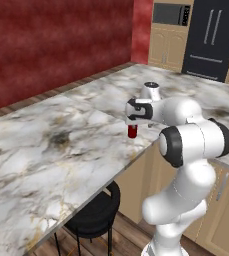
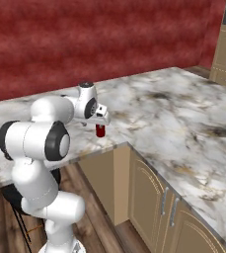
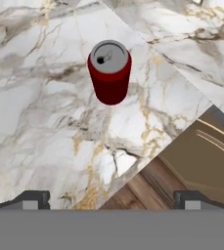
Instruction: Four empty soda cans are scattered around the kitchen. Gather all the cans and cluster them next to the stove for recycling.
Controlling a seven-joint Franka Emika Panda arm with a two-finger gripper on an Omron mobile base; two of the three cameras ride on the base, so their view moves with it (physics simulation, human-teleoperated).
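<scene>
Near the inner corner of the marble counter (image 1: pixel 61 145), one red can (image 3: pixel 109 72) upright, silver top up, standing close to the edge; likely target for pickup, so hand parked above it, looking straight down. Claw (image 3: pixel 111 200) spread fully wide, holding nothing, fingertips (image 3: pixel 33 200) well apart and not yet level with can. Same can under the hand in left base view (image 1: pixel 132 131) and right base view (image 2: pixel 100 131). Probably early approach step: needs lowering and centring over can before closing. Veined white-gold marble, L-shaped, wood cabinets (image 2: pixel 149 188) below, black stool (image 1: pixel 93 212) tucked under overhang, red wall (image 1: pixel 56 45) behind, dark fridge (image 1: pixel 211 37) far back.
</scene>
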